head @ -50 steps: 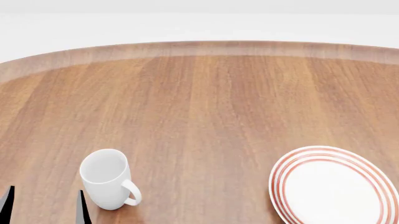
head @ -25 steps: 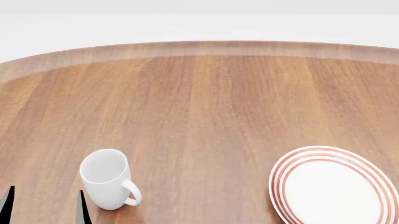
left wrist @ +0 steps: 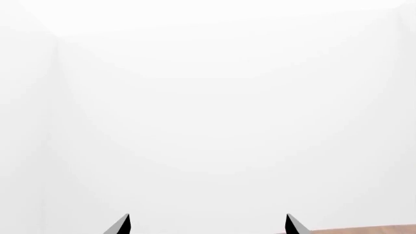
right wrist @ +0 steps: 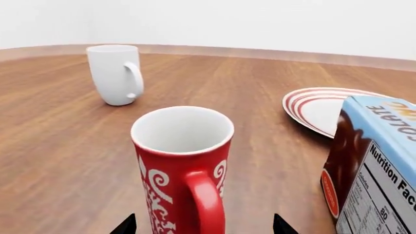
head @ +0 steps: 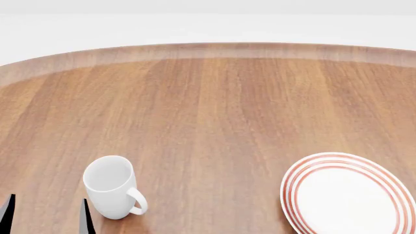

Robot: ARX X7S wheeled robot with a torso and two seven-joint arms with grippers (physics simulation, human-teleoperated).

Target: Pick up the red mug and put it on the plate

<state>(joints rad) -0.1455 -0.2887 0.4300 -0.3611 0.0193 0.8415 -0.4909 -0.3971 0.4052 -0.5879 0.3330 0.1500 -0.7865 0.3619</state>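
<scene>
The red mug (right wrist: pixel 182 161), patterned with white swirls, stands upright on the wooden table (head: pixel 215 107) close in front of my right gripper (right wrist: pixel 204 226). Its loop handle faces the camera. The right gripper is open, its two dark fingertips (right wrist: pixel 126 226) wide apart on either side of the mug's lower body and not touching it. The plate (head: pixel 348 195) with red rings lies at the front right of the head view; the plate (right wrist: pixel 325 108) also lies beyond the mug. My left gripper (head: pixel 46 217) is open and empty at the front left, beside the white mug. The red mug is out of the head view.
A plain white mug (head: pixel 114 187) stands upright at the front left, also showing as the white mug (right wrist: pixel 116 73) behind the red one. A blue and brown carton (right wrist: pixel 373 165) stands close beside the red mug, in front of the plate. The left wrist view shows mostly white wall.
</scene>
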